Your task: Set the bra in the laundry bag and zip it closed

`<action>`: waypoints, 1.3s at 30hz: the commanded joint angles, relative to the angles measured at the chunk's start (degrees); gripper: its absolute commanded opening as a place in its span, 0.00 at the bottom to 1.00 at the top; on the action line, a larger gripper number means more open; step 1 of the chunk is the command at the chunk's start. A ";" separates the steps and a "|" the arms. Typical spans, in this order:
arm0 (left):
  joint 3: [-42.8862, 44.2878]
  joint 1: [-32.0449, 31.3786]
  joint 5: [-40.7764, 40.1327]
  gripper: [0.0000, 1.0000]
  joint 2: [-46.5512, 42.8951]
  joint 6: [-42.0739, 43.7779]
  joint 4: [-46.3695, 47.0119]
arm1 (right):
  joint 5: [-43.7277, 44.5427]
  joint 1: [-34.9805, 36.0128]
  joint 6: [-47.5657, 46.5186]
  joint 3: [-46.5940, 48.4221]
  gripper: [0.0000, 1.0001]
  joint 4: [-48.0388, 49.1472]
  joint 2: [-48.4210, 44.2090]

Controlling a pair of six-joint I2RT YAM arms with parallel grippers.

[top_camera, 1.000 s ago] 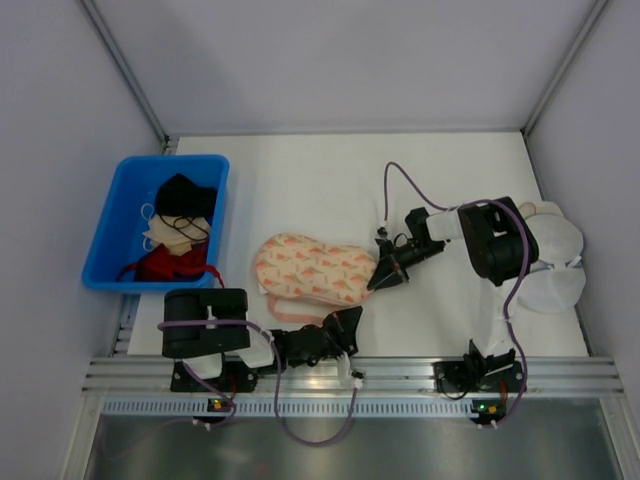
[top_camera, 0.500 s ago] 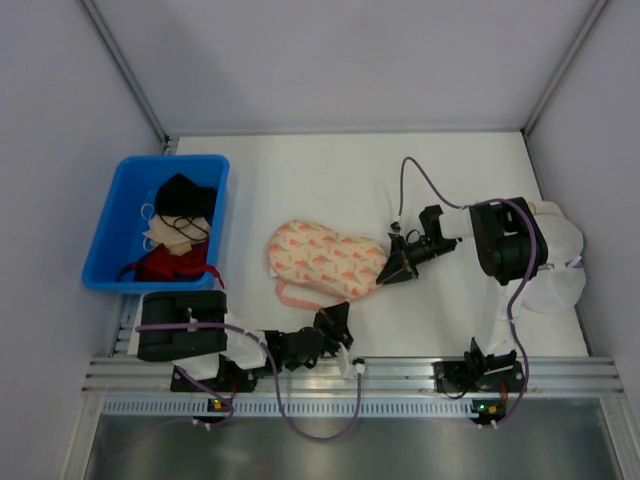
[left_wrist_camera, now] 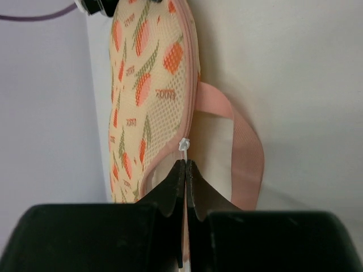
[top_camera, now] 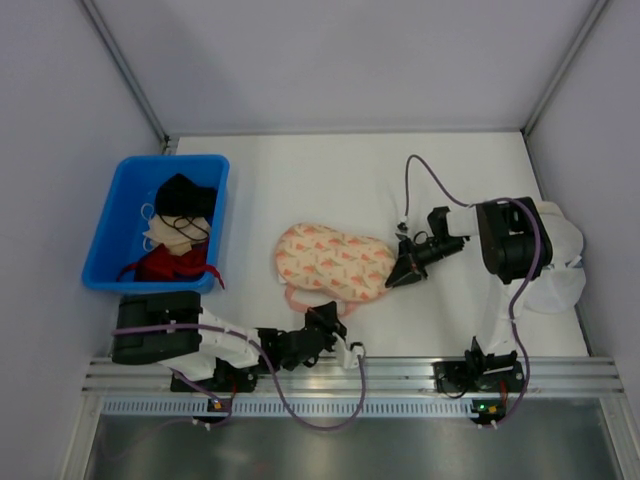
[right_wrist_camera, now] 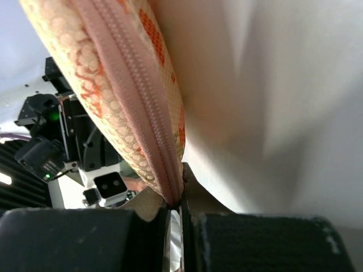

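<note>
Laundry bag (top_camera: pixel 335 263) had slid rightward (zip seemingly half closed), right gripper (top_camera: pixel 405 272) pinching its rim end, left gripper (top_camera: pixel 330 322) clamped on the zip pull (left_wrist_camera: pixel 184 144).

Cannot see inside the laundry bag (top_camera: pixel 335 262), so cannot tell whether the bra lies there. Runs off the top edge in both wrist views. Partly covered by the right arm (top_camera: pixel 510 240): white domes (top_camera: pixel 562 290). Too small and tangled to sort: garments in the blue bin (top_camera: pixel 100 245).
</note>
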 commanded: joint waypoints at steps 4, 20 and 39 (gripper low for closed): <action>3.60 2.94 -3.90 0.00 -3.24 -13.44 -13.16 | 7.75 -2.42 -4.89 2.88 0.00 -2.64 -1.88; 24.86 17.19 25.46 0.00 -9.49 -44.37 -47.09 | 12.68 -3.30 -9.38 20.97 0.00 -10.81 4.26; 42.01 28.17 31.77 0.00 10.56 -62.93 -54.92 | 11.91 -5.76 4.14 14.42 0.75 -4.60 -7.50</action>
